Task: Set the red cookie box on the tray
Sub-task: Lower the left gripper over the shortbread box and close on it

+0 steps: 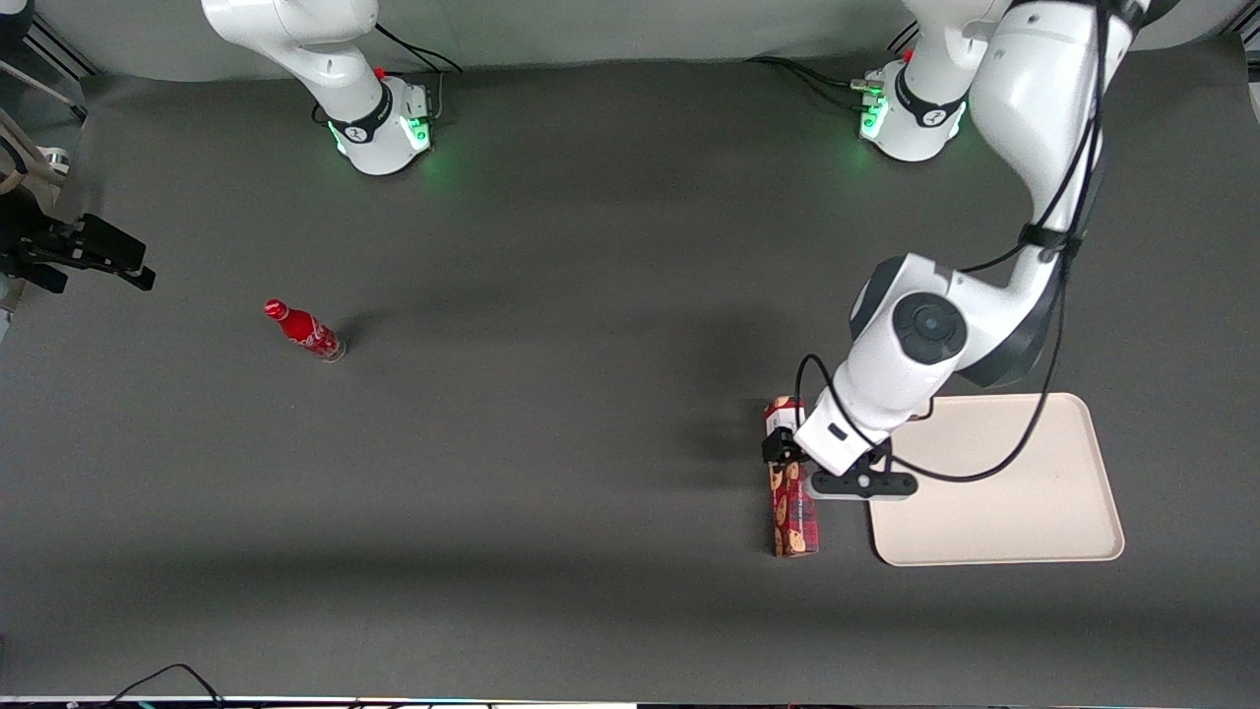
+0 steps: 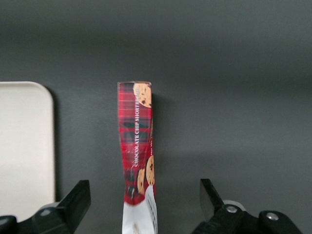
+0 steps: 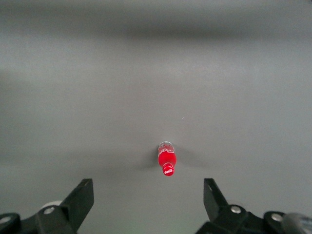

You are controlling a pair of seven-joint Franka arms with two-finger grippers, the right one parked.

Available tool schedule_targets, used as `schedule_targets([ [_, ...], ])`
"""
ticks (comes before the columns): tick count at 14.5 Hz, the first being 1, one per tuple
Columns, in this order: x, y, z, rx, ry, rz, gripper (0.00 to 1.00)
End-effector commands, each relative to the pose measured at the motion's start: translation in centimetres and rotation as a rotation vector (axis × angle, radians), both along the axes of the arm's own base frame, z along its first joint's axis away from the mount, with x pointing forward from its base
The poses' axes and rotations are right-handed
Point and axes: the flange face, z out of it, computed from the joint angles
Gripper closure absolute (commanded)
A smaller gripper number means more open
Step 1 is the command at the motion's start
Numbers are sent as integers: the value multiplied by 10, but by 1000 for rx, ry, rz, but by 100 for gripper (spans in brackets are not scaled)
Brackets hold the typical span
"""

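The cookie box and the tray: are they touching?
Apart. In the left wrist view a strip of dark table separates the red cookie box from the tray; the open gripper straddles the box.

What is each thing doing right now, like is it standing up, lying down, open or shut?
Red cookie box: lying flat on the table beside the tray, not on it.
Tray: flat on the table, nothing on it.
Gripper: above the box's white-label end, jaws open on either side, not touching it.
Soda bottle: standing upright, toward the parked arm's end.
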Motion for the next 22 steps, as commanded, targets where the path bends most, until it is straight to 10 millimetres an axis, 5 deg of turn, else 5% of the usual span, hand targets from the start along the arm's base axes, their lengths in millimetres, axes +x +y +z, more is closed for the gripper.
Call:
schedule_targets([
  [1, 10, -5, -40, 37, -17, -70, 0],
  [9, 10, -1, -97, 17, -25, -81, 5],
  [11, 9, -1, -104, 13, -24, -81, 23],
  [17, 6, 0, -110, 11, -9, -64, 100],
  [20, 7, -1, -97, 3, -13, -45, 100],
  [22, 10, 3, -65, 13, -28, -35, 100],
])
